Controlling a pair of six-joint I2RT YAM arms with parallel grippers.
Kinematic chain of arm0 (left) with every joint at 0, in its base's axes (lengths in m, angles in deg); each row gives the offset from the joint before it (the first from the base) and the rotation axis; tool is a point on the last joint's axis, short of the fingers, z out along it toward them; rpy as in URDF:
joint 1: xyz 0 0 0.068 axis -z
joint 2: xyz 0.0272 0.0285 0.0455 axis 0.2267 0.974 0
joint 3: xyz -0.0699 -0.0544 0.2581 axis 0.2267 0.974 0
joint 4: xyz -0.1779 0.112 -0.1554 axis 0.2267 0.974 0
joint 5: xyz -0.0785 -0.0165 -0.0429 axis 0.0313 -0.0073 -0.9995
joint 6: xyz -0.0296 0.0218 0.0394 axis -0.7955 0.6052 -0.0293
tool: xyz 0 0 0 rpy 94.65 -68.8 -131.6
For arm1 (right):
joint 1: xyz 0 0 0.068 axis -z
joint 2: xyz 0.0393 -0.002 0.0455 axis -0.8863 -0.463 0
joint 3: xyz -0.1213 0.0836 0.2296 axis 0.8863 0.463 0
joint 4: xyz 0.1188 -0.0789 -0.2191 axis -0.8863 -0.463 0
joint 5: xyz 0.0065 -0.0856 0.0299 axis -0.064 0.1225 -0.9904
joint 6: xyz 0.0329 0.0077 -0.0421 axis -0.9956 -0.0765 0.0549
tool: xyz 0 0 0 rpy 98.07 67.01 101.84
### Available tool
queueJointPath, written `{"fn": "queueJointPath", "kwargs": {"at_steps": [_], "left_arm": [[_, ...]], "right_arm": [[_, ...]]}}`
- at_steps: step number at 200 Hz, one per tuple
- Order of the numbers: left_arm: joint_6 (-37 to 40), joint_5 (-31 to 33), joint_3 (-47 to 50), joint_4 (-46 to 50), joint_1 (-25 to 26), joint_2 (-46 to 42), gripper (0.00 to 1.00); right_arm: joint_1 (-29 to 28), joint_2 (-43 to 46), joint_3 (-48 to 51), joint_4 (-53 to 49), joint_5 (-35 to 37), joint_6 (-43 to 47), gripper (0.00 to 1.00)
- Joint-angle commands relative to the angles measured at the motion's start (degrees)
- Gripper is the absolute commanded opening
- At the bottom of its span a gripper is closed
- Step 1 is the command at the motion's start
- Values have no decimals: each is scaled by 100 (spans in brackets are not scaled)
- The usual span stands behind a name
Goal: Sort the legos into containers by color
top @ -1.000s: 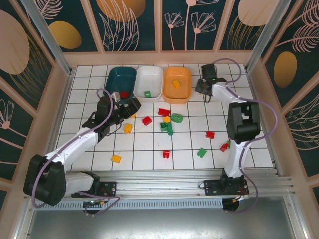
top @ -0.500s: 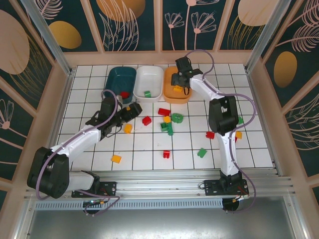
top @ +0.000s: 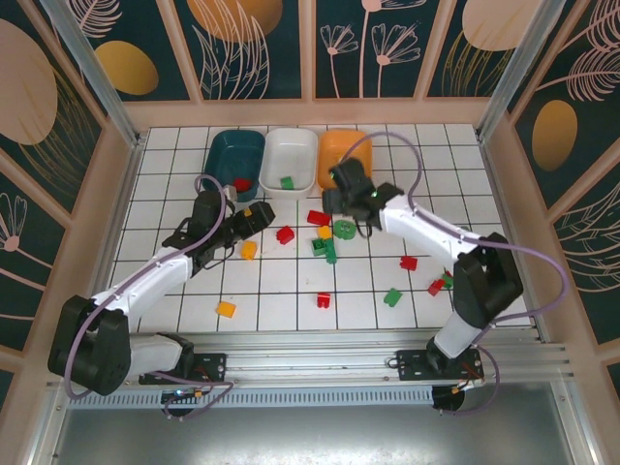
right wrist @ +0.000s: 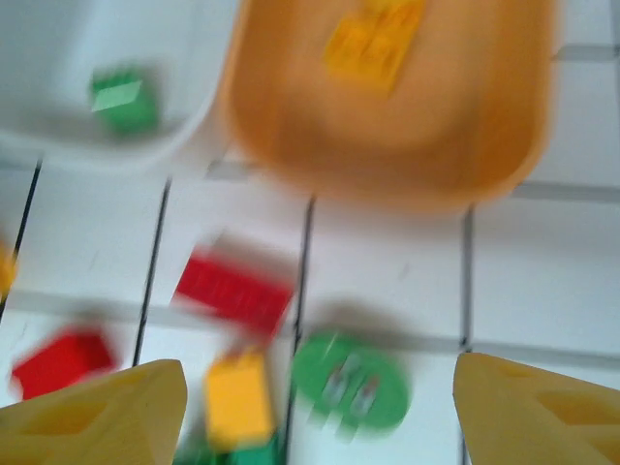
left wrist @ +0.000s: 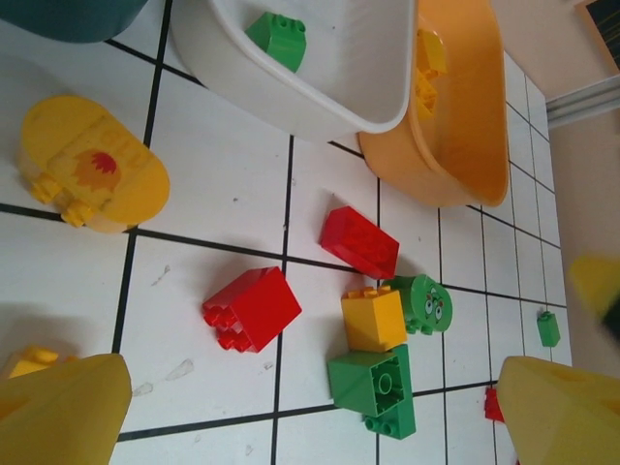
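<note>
Three containers stand in a row at the back: teal point(top: 235, 155), white point(top: 291, 153) and orange point(top: 332, 145). A red lego point(top: 240, 183) lies in the teal one, a green lego point(left wrist: 279, 39) in the white, and a yellow lego point(right wrist: 373, 44) in the orange. Loose legos cluster mid-table: a red cube point(left wrist: 254, 308), a red flat brick point(left wrist: 360, 241), a yellow cube point(left wrist: 373, 318), a green round piece point(right wrist: 351, 381) and a green brick point(left wrist: 383, 383). My left gripper point(top: 254, 216) hangs open just left of the red cube. My right gripper point(top: 337, 199) is open above the green round piece.
A yellow oval piece point(left wrist: 92, 174) lies near the teal tub. More bricks are scattered nearer the front: yellow point(top: 226, 309), yellow point(top: 249, 250), red point(top: 324, 299), green point(top: 391, 296), red point(top: 408, 263). Walls close in the table on three sides.
The right arm swung from beside the orange tub, across it, and down toward the central cluster, jaws now wider. The left gripper sank slightly and stayed open.
</note>
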Motion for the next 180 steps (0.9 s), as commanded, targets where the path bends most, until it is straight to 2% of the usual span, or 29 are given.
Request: {"fn": "queueJointPath", "kwargs": {"at_steps": [1,13,30,75,109,180], "left_arm": [[113,-86,178,-112,15,-164,96],[78,-152,242,-182,15,-147,95],[59,-279,252,-232,12,-95,94],[44,-252,337,-217,10,-182,93],[55,-204,357,-137,16,-280,93],[123,-35,302,-4,12,-338,94]], "right_arm": [[-389,137,706,-40,-42,-490,67],[-588,185,914,-101,-51,-614,58],[-745,185,1145,-102,-258,-727,52],[-873,9,1274,-22,-730,-392,52],[-846,-406,1120,-126,-608,-210,52],[-723,-797,1094,501,-774,-70,49]]}}
